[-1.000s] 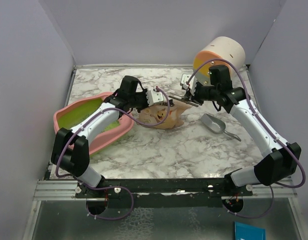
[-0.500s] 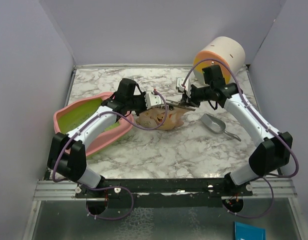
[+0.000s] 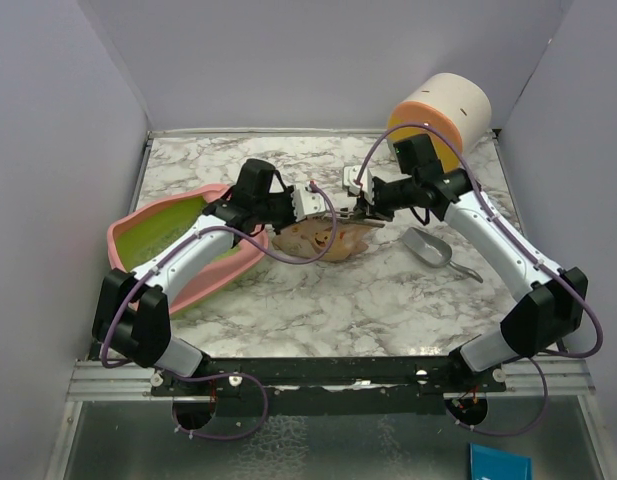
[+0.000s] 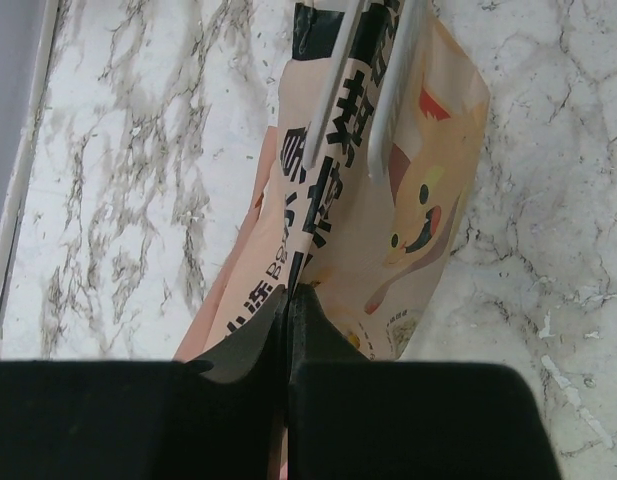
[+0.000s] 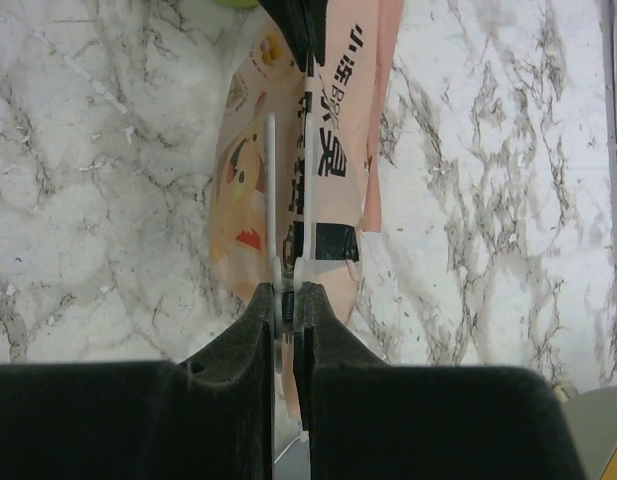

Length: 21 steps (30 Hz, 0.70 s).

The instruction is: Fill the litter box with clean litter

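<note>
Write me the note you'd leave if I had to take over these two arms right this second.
Left end effector: shut on one end of the litter pouch.
Right end effector: shut on a thin pale two-pronged tool, whose prongs lie along the pouch's other end.
Litter box: just left of the pouch, no litter visible inside.
Scoop: lying untouched to the right.
Done: pouch gripped.
To do: open the pouch if it is still sealed (I cannot tell), then pour the litter into the box.
</note>
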{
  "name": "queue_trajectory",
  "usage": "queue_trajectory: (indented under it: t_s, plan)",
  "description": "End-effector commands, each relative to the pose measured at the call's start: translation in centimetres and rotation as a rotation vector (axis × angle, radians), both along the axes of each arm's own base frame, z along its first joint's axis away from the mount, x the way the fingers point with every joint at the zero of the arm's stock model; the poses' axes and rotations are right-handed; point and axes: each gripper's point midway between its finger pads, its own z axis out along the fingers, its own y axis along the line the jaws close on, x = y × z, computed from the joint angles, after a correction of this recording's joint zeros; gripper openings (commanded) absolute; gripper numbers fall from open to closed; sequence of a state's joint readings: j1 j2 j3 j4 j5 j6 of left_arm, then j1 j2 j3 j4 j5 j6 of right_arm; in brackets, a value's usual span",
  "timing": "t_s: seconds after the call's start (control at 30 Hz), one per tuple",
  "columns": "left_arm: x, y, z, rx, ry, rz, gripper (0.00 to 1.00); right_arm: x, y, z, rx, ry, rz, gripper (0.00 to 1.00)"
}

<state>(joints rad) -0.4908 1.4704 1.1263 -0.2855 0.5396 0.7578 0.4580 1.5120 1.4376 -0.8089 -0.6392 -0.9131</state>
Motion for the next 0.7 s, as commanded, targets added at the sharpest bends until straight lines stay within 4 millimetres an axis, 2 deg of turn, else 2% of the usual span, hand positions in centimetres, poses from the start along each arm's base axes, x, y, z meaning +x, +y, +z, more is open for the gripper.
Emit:
queue_trajectory:
  t_s: [0.0,0.13,0.27,0.37,0.53,0.67]
  plan:
    - [-0.5,-1.6,4.5,-0.092,-0.114,-0.059,0.0,-0.5,-0.1,-0.7,-0.024,0.006,-0.015,0.01]
    - [-0.9,-1.7,4.9,-0.097,-0.121,-0.067,0.0,0.0,0.2,-2.2,-0.051,0.027,-0.026,0.01]
    - [-1.3,-1.7,5.0,-0.098,-0.128,-0.073,0.0,1.3,0.2,-3.0,-0.063,-0.001,-0.073,0.01]
    - [-1.6,-1.6,5.0,-0.096,-0.137,-0.076,0.0,1.8,0.0,-2.4,-0.058,-0.033,-0.1,0.01]
    - [-1.7,-1.7,5.1,-0.102,-0.144,-0.081,0.0,1.5,-0.1,-0.8,-0.028,-0.08,-0.093,0.01]
    - [-1.6,-1.9,5.1,-0.112,-0.144,-0.08,0.0,0.7,0.4,-1.7,-0.032,-0.035,-0.037,0.01]
